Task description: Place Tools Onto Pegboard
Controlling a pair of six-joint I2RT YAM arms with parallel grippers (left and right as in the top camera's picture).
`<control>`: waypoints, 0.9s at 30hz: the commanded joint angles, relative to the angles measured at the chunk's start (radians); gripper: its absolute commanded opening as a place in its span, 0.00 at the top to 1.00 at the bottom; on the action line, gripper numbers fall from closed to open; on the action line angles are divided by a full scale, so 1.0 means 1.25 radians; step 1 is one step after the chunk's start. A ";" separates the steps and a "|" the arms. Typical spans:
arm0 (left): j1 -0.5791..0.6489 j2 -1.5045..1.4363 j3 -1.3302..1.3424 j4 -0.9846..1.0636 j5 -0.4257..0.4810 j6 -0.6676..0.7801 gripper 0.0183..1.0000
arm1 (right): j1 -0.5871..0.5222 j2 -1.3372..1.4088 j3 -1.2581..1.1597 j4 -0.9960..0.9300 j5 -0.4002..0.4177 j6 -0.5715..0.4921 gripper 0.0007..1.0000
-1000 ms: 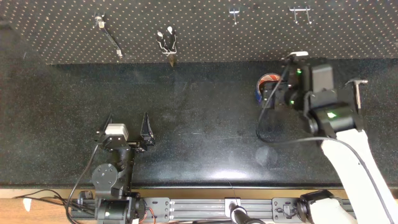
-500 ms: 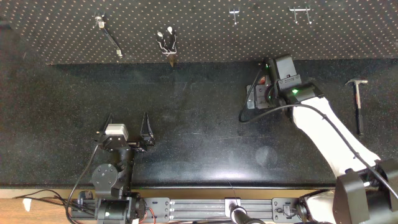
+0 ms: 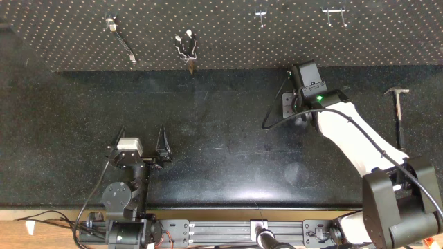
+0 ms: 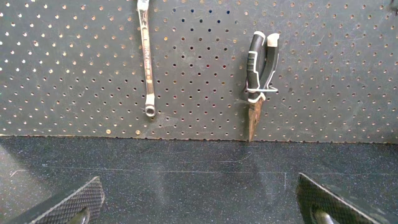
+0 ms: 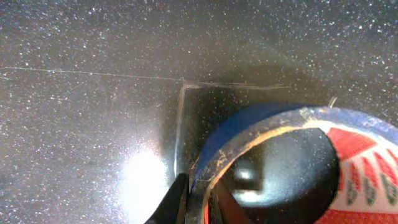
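A blue tape roll (image 5: pixel 273 134) with a red and white inner label is pinched by its wall in my right gripper (image 5: pixel 198 208), which is shut on it. This gripper (image 3: pixel 296 95) hangs just in front of the pegboard's (image 3: pixel 228 31) lower edge, right of centre, and the worktop lies close beneath the roll. A hammer (image 3: pixel 398 114) lies on the worktop at the far right. A wrench (image 4: pixel 146 59) and pliers (image 4: pixel 258 68) hang on the board. My left gripper (image 3: pixel 142 140) rests open and empty near the front left, facing those hung tools.
Two bare metal hooks (image 3: pixel 261 14) (image 3: pixel 334 14) stick out of the pegboard above the right arm. The black worktop (image 3: pixel 221 138) stretches between the two arms. A cable (image 3: pixel 273 121) loops down from the right wrist.
The right gripper has come down and closed on the tape roll. The left arm has stayed still.
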 commanded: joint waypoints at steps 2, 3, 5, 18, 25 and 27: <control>-0.001 -0.006 -0.001 -0.007 0.006 -0.010 0.00 | 0.005 -0.025 0.010 0.006 0.006 0.004 0.93; -0.001 -0.006 -0.001 -0.007 0.006 -0.010 0.00 | 0.005 -0.050 0.010 0.011 0.006 0.004 0.93; -0.001 -0.006 -0.001 -0.007 0.006 -0.010 0.00 | 0.005 -0.148 0.010 0.042 0.007 0.003 0.92; -0.001 -0.006 -0.001 -0.007 0.006 -0.010 0.00 | 0.157 -0.287 0.010 0.479 0.012 -0.098 0.92; -0.001 -0.006 -0.001 -0.006 0.006 -0.010 0.00 | 0.187 -0.134 0.010 0.677 0.160 -0.112 0.93; -0.001 -0.006 -0.001 -0.007 0.006 -0.010 0.00 | 0.196 -0.085 0.010 0.750 0.160 -0.112 0.93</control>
